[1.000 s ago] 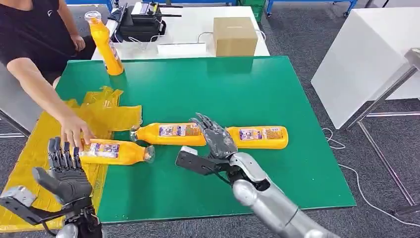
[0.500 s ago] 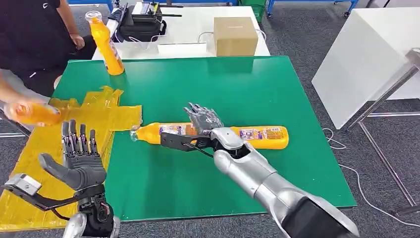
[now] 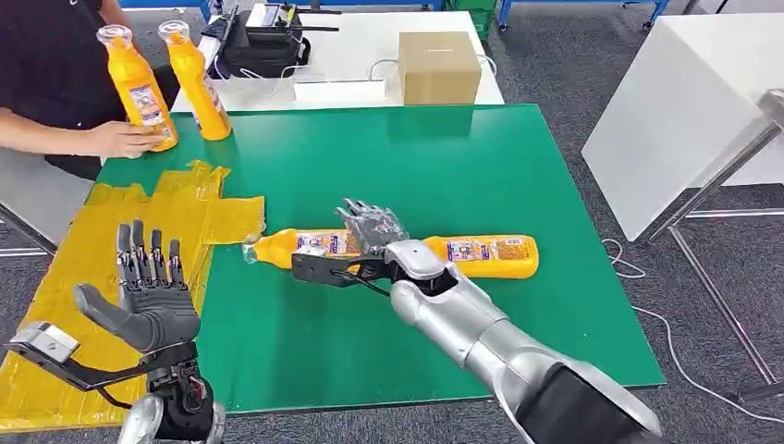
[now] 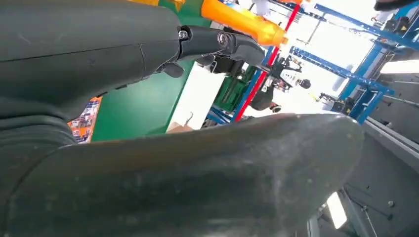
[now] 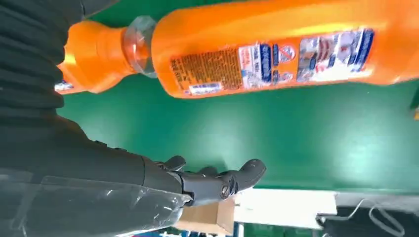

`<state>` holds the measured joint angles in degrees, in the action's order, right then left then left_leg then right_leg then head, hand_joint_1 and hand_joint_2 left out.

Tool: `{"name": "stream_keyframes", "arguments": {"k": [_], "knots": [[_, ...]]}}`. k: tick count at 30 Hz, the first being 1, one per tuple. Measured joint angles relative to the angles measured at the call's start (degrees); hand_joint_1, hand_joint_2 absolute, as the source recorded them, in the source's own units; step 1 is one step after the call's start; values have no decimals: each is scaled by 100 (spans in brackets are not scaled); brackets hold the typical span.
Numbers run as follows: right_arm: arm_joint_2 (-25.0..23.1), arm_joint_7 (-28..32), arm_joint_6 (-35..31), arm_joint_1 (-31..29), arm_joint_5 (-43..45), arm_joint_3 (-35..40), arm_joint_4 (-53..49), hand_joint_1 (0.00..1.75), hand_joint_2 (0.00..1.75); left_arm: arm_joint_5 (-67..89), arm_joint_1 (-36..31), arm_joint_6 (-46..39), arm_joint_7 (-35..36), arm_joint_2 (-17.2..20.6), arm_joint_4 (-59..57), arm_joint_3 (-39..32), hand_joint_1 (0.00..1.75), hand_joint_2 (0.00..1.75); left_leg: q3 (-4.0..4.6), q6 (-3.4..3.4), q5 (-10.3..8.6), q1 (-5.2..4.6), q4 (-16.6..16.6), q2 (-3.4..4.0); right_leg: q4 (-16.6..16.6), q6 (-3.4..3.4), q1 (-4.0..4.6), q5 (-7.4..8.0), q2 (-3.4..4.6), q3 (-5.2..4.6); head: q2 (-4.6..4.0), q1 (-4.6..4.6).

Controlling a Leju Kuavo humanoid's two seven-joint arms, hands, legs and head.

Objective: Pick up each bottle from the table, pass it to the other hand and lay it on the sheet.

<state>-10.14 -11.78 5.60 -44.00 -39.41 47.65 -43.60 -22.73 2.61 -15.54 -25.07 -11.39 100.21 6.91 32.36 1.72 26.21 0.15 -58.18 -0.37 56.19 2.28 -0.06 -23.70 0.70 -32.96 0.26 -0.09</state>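
Observation:
Two orange bottles lie end to end on the green table: the left bottle (image 3: 300, 246) and the right bottle (image 3: 485, 255). My right hand (image 3: 368, 233) hovers where they meet, its fingers spread over the left bottle's base and its wrist camera mount sticking out on the near side. In the right wrist view a lying bottle (image 5: 267, 54) is close, with the fingers (image 5: 217, 182) apart from it and holding nothing. My left hand (image 3: 148, 296) is raised and open, fingers up, over the edge of the yellow sheet (image 3: 65, 277).
A person at the back left holds an upright orange bottle (image 3: 137, 88) on the table, beside another upright bottle (image 3: 197, 83). Behind the green table (image 3: 388, 166) stand a white table with a cardboard box (image 3: 438, 67) and black equipment (image 3: 259, 42).
The person lifted a bottle off the sheet and stood it at the back left beside the upright one. My right hand moved left over the left lying bottle. My left hand rose slightly.

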Motion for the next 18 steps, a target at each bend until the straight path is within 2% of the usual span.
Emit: {"name": "stream_keyframes", "arguments": {"k": [6, 18], "knots": [[-122, -99, 500, -80, -16, 236, 319, 0, 175, -79, -14, -4, 0, 0, -4, 0, 0, 0, 0, 0, -1, 0, 0, -1, 0, 0, 0, 0, 0, 0, 0, 0], [-391, -251, 478, -358, -538, 623, 1534, 0, 175, -190, -103, 26, 90, -4, -109, 79, 0, 0, 0, 0, 0, -1, 0, 0, 0, 0, 0, 0, 0, -1, 0, 0]]}}
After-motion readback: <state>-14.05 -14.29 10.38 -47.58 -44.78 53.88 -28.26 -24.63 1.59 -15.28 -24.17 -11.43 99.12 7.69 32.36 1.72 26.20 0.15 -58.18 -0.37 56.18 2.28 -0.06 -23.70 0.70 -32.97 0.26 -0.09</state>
